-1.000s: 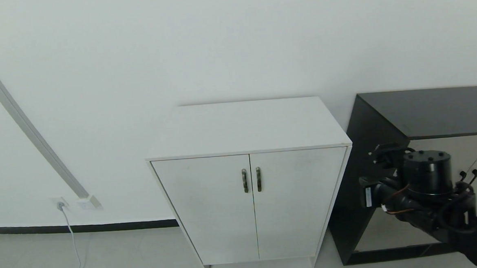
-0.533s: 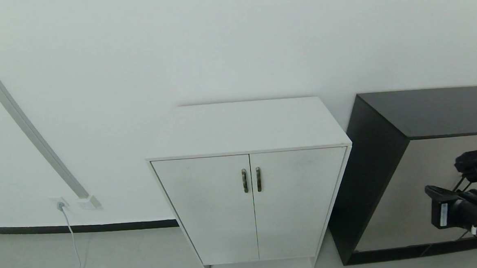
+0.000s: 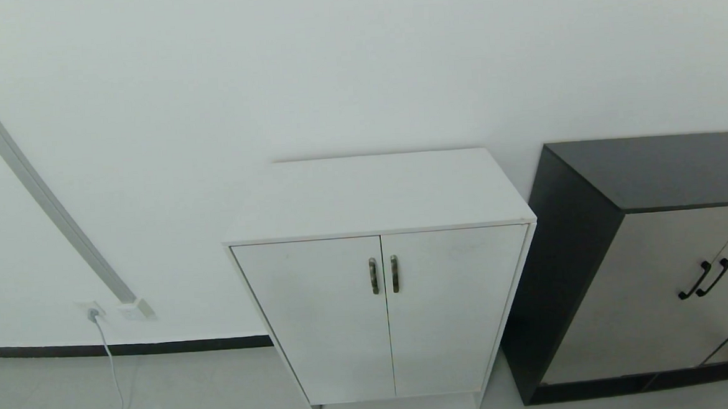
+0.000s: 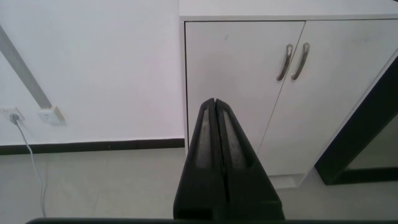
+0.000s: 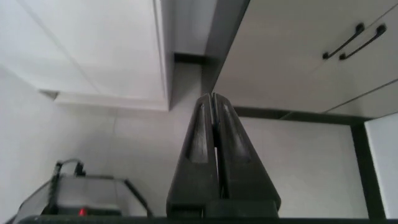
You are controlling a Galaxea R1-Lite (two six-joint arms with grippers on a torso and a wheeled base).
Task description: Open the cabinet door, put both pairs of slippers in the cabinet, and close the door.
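The white cabinet (image 3: 376, 197) stands against the wall with both doors shut and two metal handles (image 3: 384, 274) side by side at the middle. In the left wrist view my left gripper (image 4: 214, 102) is shut with nothing in it. It hangs a little in front of the cabinet's left door (image 4: 242, 62), left of the handles (image 4: 292, 61). My right gripper (image 5: 212, 98) is also shut and holds nothing. It is low, over the floor in front of the black cabinet (image 5: 298, 56).
A black cabinet (image 3: 589, 217) with pale doors and black handles (image 3: 704, 278) stands right beside the white one. A wall socket with a hanging cable (image 3: 92, 313) and a slanted conduit (image 3: 32, 178) are at the left. Bare floor lies in front.
My right arm, raised in front of the black cabinet a second ago, has drawn back to the right, almost out of the head view. The cabinet doors have not moved.
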